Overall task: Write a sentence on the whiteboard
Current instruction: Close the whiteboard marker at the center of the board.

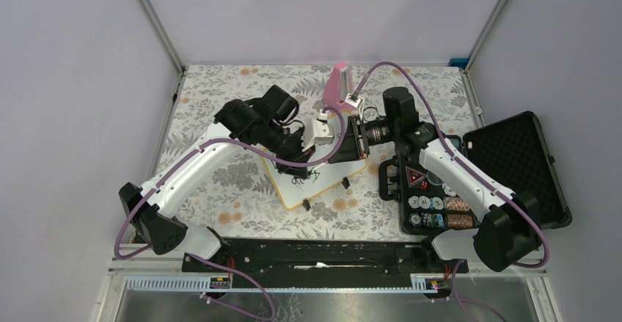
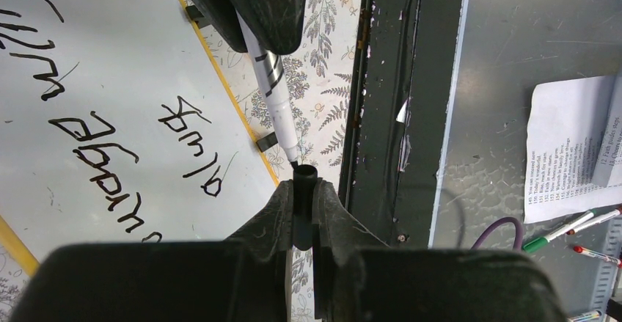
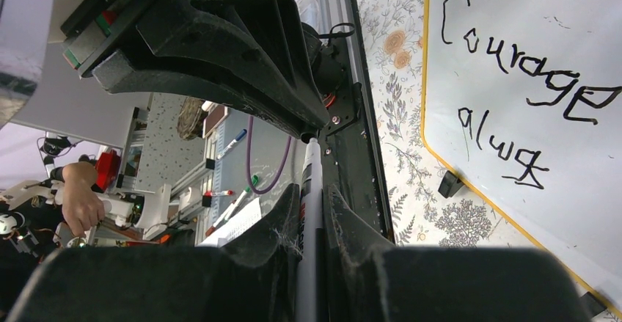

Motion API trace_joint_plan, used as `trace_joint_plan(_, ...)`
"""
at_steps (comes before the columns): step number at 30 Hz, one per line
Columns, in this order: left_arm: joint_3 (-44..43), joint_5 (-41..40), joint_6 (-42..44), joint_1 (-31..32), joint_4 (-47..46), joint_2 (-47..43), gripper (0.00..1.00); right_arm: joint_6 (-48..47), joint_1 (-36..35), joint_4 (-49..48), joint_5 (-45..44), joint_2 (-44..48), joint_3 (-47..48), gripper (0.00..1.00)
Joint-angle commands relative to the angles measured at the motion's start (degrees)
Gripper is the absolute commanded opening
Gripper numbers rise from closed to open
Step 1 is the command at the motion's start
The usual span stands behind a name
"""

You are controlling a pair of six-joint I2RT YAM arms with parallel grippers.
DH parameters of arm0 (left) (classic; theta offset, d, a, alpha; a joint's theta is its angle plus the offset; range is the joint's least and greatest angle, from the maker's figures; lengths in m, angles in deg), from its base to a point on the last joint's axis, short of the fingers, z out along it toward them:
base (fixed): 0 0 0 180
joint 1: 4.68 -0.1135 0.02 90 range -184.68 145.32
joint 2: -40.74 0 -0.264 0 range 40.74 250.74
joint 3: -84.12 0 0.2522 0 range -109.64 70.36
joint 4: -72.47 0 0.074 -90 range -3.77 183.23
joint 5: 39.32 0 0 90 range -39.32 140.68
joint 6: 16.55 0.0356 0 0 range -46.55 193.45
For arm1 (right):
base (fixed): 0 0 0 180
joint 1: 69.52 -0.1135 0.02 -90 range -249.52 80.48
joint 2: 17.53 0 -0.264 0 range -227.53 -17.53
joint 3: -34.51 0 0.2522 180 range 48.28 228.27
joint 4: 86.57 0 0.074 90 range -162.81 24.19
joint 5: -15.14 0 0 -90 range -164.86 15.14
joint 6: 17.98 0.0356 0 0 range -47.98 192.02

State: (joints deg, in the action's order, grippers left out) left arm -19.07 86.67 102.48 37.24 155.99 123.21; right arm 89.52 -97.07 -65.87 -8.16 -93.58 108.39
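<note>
The writing looks finished. The whiteboard (image 3: 579,212) lies flat on the floral counter (image 1: 220,94), turned at an angle, just in front of the arm bases. The sentence (image 3: 524,80) is in black marker in two lines. "Courage" is clear on the first line, and a further word after it is cut off at the picture's edge in the left wrist view. The second line reads about "always", with rough last letters.

What seems left is capping. The right pincer (image 3: 314,201) is clamped on the marker (image 3: 309,183), and the left pincer (image 2: 304,190) is closed tight on the black cap (image 2: 304,179). The two meet in the air above the middle of the board. The tip sits just at the cap's mouth, a little off to one side and not yet seated. After that, putting the marker down would likely close the task.

Room is tight on the right, where the open black case (image 1: 513,161) sits near the board's right side. The board's near corner comes close to the dark rail (image 1: 315,252) at the counter's near edge. Bare counter shows to the left of the board. Walls close in both sides, so the easiest withdrawal is probably straight up and then back.
</note>
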Motion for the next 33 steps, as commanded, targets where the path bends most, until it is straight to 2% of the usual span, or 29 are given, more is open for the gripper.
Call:
trace_joint_plan(1, -0.8, 1.0, 0.2, 0.4, -0.5, 0.3, 0.0, 1.4, -0.5, -3.0, 0.9, -0.4, 1.8, 0.0)
trace_joint_plan(15, -4.1, 2.4, -8.2, -0.9, -6.8, 2.1, 0.0, 3.3, -1.2, -6.2, -0.1, -0.8, 1.0, 0.0)
trace_joint_plan(24, -2.6, 8.5, -13.5, -8.6, -14.7, -1.4, 0.0, 3.1, -1.3, -6.4, -0.6, -0.6, 0.8, 0.0)
trace_joint_plan(28, -1.7, 10.5, -13.7, -8.7, -15.4, -1.5, 0.0, 4.4, -1.4, -9.1, -1.0, -0.9, 1.1, 0.0)
trace_joint_plan(33, 0.0, 14.7, -9.8, -8.4, -15.4, -2.6, 0.0, 5.6, -1.6, -10.2, -1.9, -1.6, 2.6, 0.0)
